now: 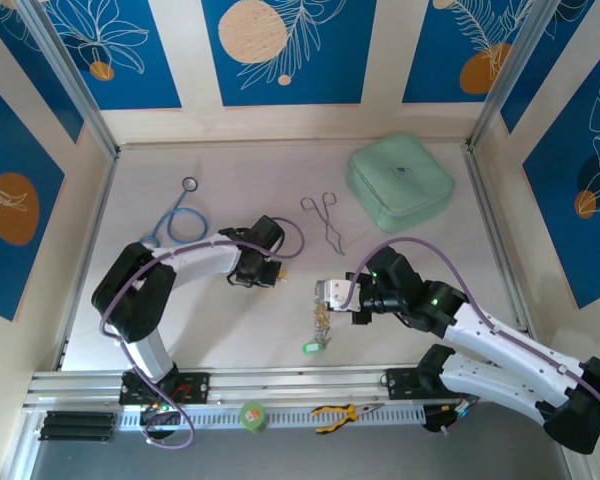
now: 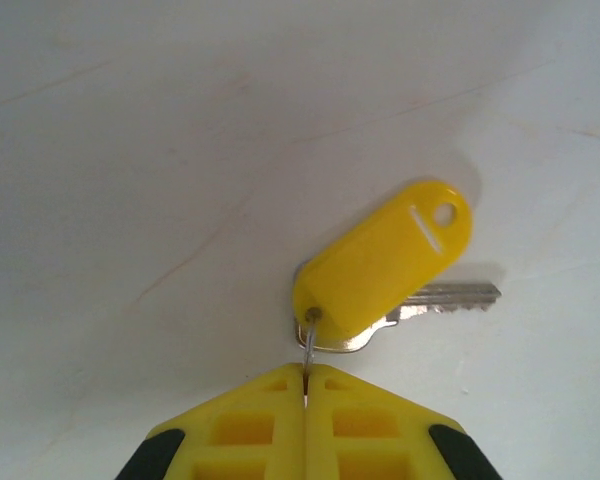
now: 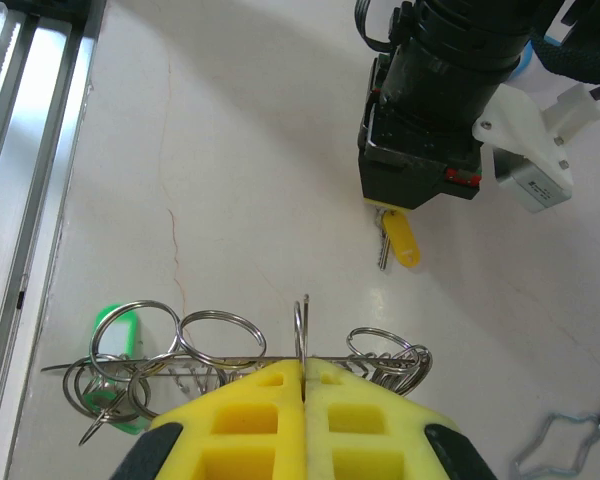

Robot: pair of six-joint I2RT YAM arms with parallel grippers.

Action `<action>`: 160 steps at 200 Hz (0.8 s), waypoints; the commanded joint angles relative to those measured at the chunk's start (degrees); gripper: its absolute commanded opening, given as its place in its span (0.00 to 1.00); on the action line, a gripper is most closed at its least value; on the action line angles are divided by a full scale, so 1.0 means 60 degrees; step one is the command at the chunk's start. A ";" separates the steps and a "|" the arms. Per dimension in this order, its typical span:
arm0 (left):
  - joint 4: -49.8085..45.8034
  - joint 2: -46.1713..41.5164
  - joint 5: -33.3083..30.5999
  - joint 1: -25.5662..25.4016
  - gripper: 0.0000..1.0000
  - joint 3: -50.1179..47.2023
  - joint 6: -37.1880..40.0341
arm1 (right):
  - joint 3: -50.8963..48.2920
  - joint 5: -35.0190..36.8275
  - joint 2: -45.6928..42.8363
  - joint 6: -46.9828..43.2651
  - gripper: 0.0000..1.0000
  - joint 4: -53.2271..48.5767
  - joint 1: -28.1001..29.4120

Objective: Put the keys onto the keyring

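Lying beyond the keyring [image 1: 322, 320]: forceps [image 1: 325, 222], stethoscope [image 1: 180, 200] (blue tube), green pouch [image 1: 400, 183]

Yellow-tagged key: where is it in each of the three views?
Top external: yellow key just left of centre, at the tip of the left gripper.
Left wrist: yellow key right of centre, just above the left gripper.
Right wrist: yellow key upper right of centre, below the black left gripper.
Shared landmark: the left gripper, shut on the key's small wire loop.

My 2 arms bend inward on the near side of the forceps [image 1: 331, 232], left gripper [image 1: 276, 272] and right gripper [image 1: 323, 292] both clamped.
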 commanded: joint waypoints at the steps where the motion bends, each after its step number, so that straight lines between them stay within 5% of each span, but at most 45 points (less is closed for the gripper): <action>1: -0.0014 -0.0171 0.0398 0.0118 0.03 -0.0160 -0.0220 | -0.0036 -0.0460 0.0081 0.0163 0.00 0.0695 0.0103; 27: -0.0087 -0.0136 0.0264 0.0150 0.27 -0.0044 -0.0337 | -0.0038 -0.0439 0.0081 0.0181 0.00 0.0676 0.0116; 53: -0.0307 -0.0138 -0.0020 0.0209 0.36 0.0173 -0.0473 | -0.0030 -0.0408 0.0030 0.0181 0.00 0.0628 0.0135; 160: -0.0217 0.0385 0.0040 0.0271 0.32 0.0625 -0.0521 | 0.0002 -0.0364 -0.0013 0.0181 0.00 0.0599 0.0139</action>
